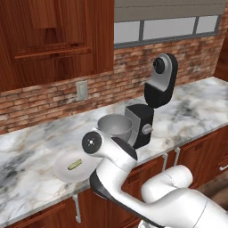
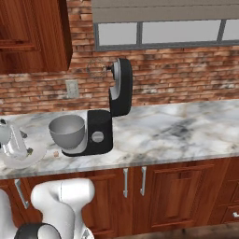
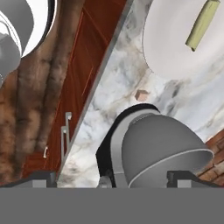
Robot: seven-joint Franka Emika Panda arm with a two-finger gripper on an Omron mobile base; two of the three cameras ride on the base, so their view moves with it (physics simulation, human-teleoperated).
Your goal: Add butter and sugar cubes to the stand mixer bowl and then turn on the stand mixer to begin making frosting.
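Observation:
The black stand mixer (image 1: 142, 124) stands on the marble counter with its head (image 1: 161, 80) tilted up. The grey stand mixer bowl (image 1: 116, 127) sits on its base, with the round grey knob (image 2: 97, 137) on the side. To the left lies a white plate (image 1: 62, 173) carrying the yellowish-green butter (image 1: 74, 164). One tan sugar cube (image 3: 141, 95) lies on the counter between the plate and the bowl (image 3: 162, 153). My gripper (image 3: 113, 179) hangs low over the plate's side (image 2: 16, 142), facing the bowl, open, with nothing between its fingers.
A brick wall with an outlet (image 1: 82, 90) runs behind the counter, with wooden upper cabinets (image 1: 49, 35) at left and a window (image 2: 163, 32) above. Cabinet doors with handles (image 2: 142, 181) run below the counter's front edge. Open marble stretches to the mixer's right.

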